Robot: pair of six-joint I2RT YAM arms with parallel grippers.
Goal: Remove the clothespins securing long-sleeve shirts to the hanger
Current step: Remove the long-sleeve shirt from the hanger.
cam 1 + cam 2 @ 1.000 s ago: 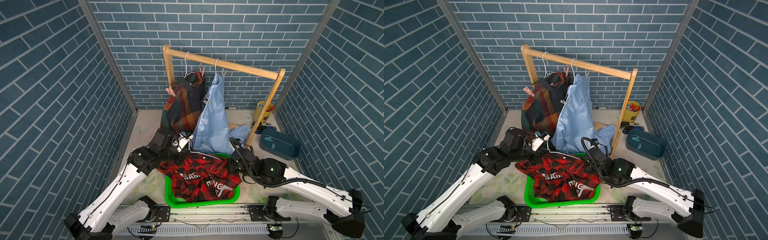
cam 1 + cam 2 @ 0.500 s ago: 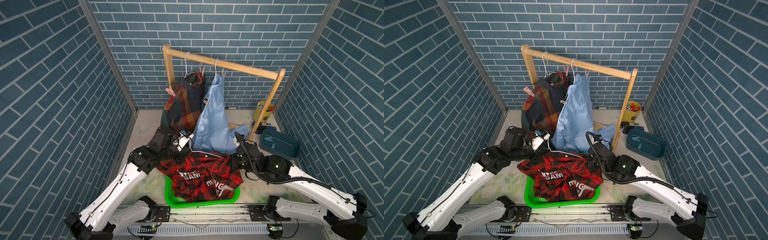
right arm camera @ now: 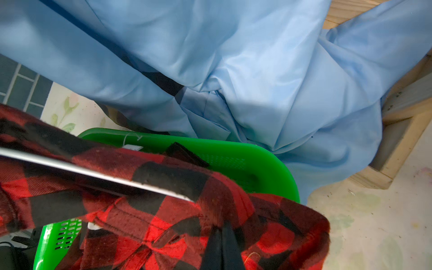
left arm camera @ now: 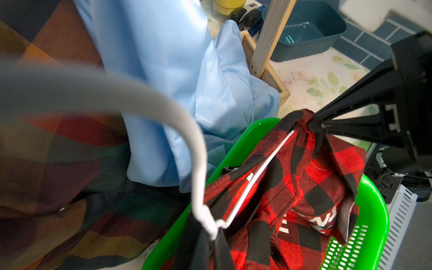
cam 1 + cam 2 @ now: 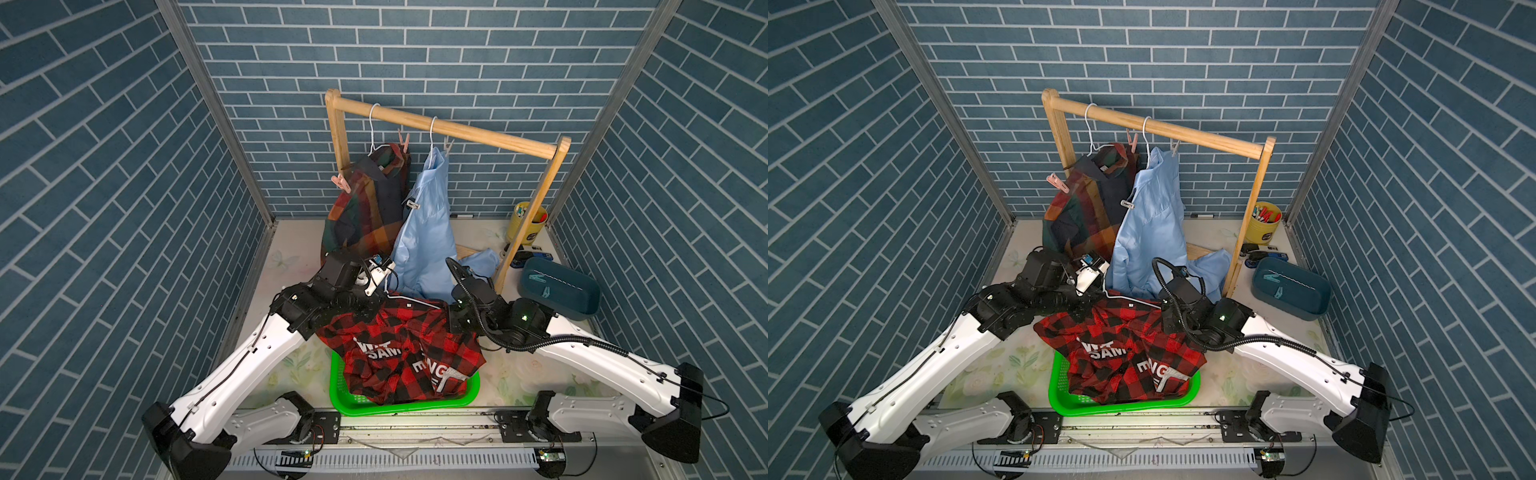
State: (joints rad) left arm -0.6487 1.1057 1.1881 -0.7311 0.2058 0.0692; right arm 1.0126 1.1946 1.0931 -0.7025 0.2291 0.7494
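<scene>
Both arms reach inward, low over green basket (image 5: 338, 401); left pincer (image 4: 211, 235) clamped tight on white hanger (image 4: 199, 163) neck, right pincer (image 3: 221, 232) pinched closed on red check shirt (image 5: 395, 332) shoulder.

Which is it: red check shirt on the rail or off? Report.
Off. The red check shirt, on its white hanger, sags over the green basket, well below the wooden rail.

At the back of the table (image 5: 286, 266), a rack (image 5: 457, 133); on its rail, plaid shirt (image 5: 365, 208) left of plain shirt (image 5: 424, 232), touching, each with clothespins (image 5: 341, 183) at the shoulders. Front centre, a basket (image 5: 399, 405), with the check shirt (image 5: 399, 349) on a hanger (image 4: 198, 168) above, hanging down into it. Right of the rack, a bin (image 5: 582, 307) holding loose clothespins (image 5: 544, 291); behind that, a cup (image 5: 525, 226).
</scene>
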